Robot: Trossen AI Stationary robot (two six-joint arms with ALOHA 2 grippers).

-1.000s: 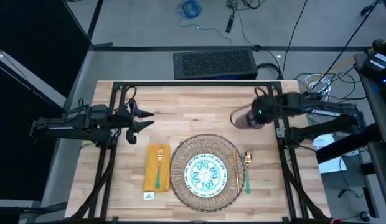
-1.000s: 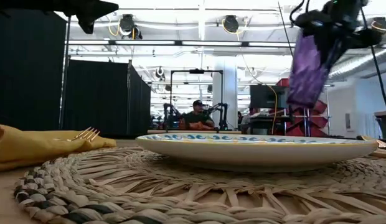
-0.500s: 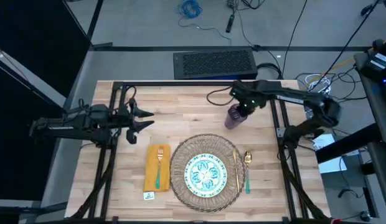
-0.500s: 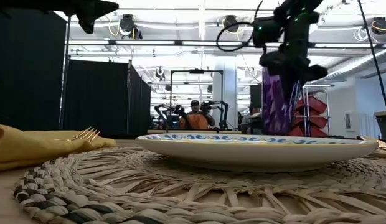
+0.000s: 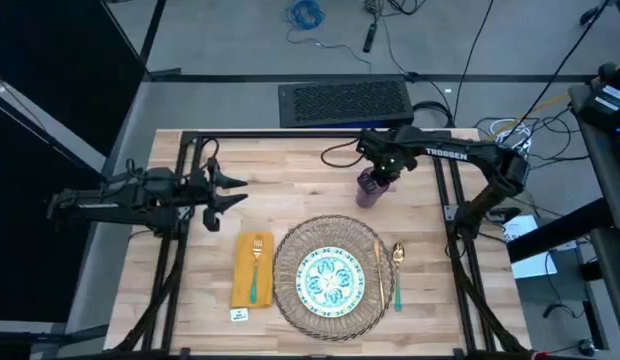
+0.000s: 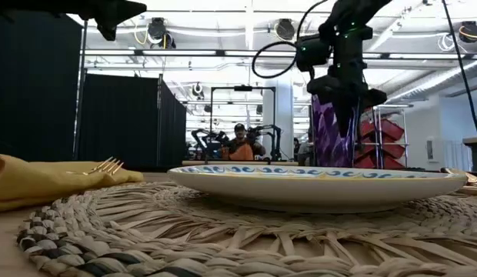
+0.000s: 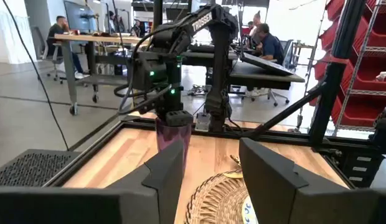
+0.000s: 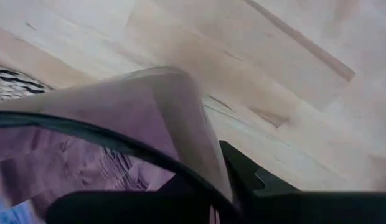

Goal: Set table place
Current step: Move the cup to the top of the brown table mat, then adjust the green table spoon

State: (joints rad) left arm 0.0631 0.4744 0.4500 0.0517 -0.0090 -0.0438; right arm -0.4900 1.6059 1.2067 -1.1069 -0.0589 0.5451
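The purple cup [image 5: 369, 188] is upright just beyond the far right edge of the round woven mat [image 5: 290, 262], with my right gripper [image 5: 382, 170] shut on its top. Whether its base rests on the table [image 5: 290, 165] is hidden behind the plate in the low view. The patterned plate [image 5: 330, 281] lies on the mat. Left of the mat, a fork [image 5: 256, 270] lies on the yellow napkin [image 5: 242, 283]. Gold cutlery [image 5: 397, 268] lies right of the mat. My left gripper [image 5: 240, 193] hovers open at the table's left. My right gripper holds the cup at its rim [image 8: 180, 81], coming from above with the fingers pointing down. One dark finger [image 6: 351, 115] runs down the outside of the cup's wall; the other finger's place is hidden by the cup. The cup hangs upright below the gripper [image 6: 342, 96].
The black frame bars [image 5: 310, 135] run along the table's far edge and down both sides. A dark keyboard-like box [image 5: 345, 102] lies beyond the far edge. Bare wood lies between the napkin and my left arm. People sit at desks in the room behind.
My right gripper has carried the purple cup toward the table's left and down, turning as the arm swung round. The cup, tilted and high a second ago, now stands upright and low beside the mat's far right edge.
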